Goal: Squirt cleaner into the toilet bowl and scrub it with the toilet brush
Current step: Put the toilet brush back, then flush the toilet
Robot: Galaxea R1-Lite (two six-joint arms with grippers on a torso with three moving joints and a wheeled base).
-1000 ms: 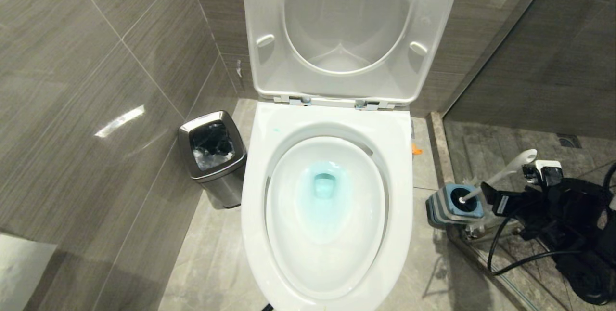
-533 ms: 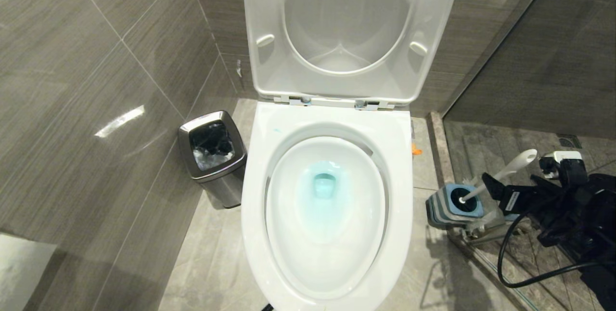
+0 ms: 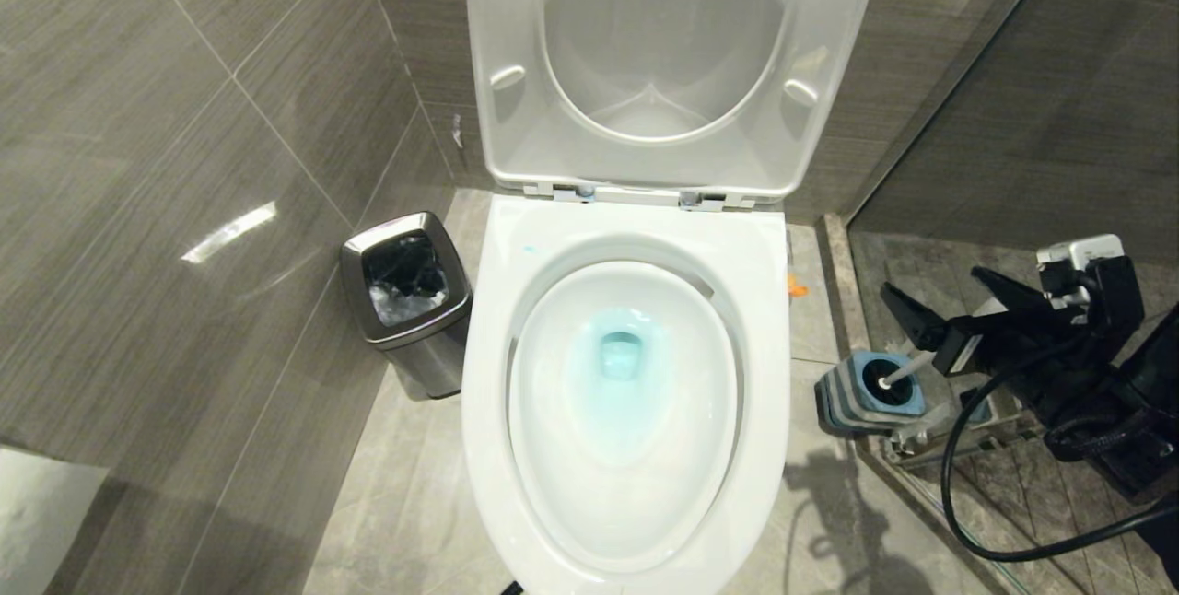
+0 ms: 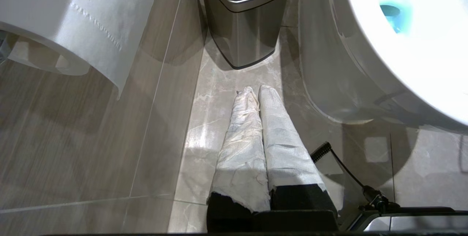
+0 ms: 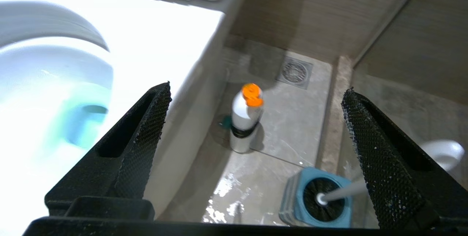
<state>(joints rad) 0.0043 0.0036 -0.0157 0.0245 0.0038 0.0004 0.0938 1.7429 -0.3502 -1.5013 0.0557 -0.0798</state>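
Currently the toilet brush (image 3: 898, 372) is seen standing in its blue holder (image 3: 864, 395) on the floor just right of the toilet bowl (image 3: 626, 521), its slim white handle leaning up and to the right. The right gripper (image 3: 949, 300) is held above the handle with its jaws spread wide and nothing between them. The left gripper (image 4: 256, 93) is parked low by the steel bin (image 4: 243, 20), its wrapped fingers pressed together and empty. The cleaner (image 3: 619, 355) already tints the water turquoise.

The brush is judged light and stiff, with smooth plastic that may slip. Hold is best taken on the upper handle, below the rounded end, squarely across the shaft. The holder looks light and may lift or tip if the bristles catch.
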